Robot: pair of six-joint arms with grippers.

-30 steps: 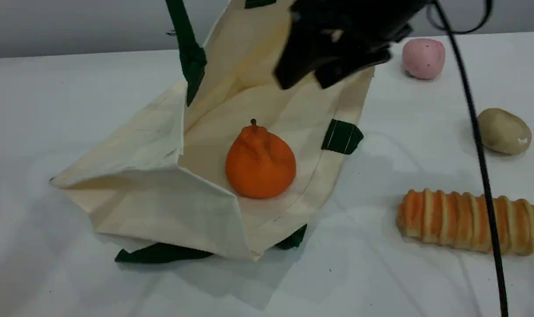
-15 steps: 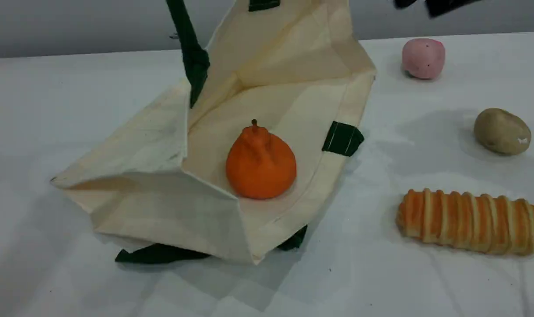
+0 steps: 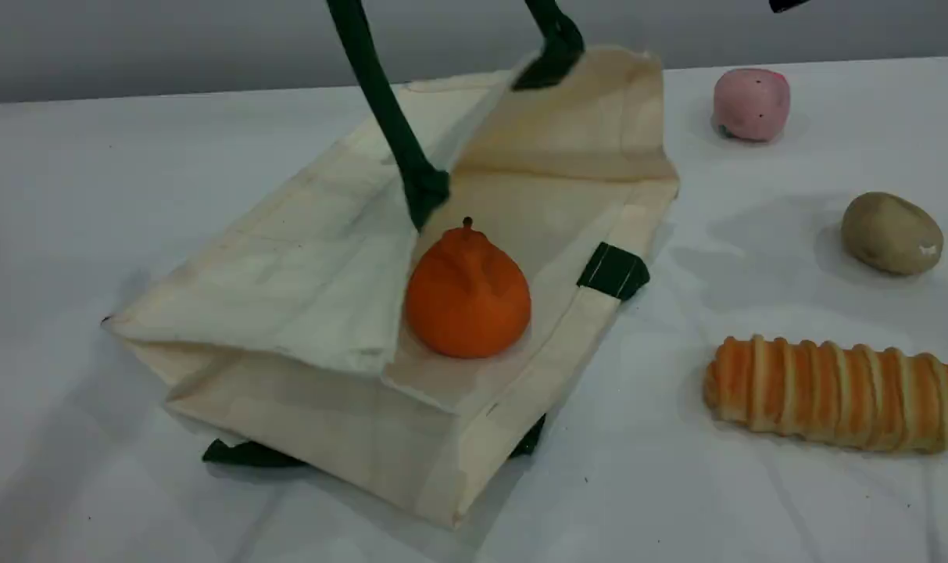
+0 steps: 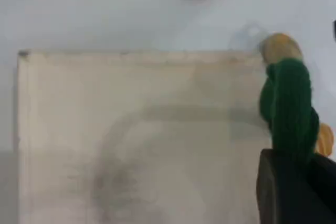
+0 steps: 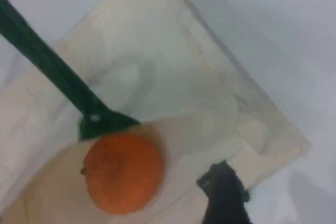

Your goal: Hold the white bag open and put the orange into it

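The white bag (image 3: 302,274) lies on its side on the table, mouth facing right. The orange (image 3: 467,293) rests inside the mouth on the lower panel, also visible as the orange (image 5: 123,172) from above. A green handle (image 3: 380,102) rises taut from the upper panel out of the top of the scene view. In the left wrist view my left gripper (image 4: 294,182) is shut on that handle (image 4: 287,103), above the bag (image 4: 136,129). My right gripper's fingertip (image 5: 224,195) hovers high above the bag's edge, open and holding nothing.
A pink ball (image 3: 752,103) sits at the back right, a tan potato (image 3: 892,233) nearer on the right, and a striped bread loaf (image 3: 837,393) at the front right. The bag's second handle (image 3: 247,453) pokes out beneath it.
The right gripper has withdrawn up and right, out of the scene view. The bag's raised upper panel has sunk lower and the taut handle has shifted right. The orange stays inside.
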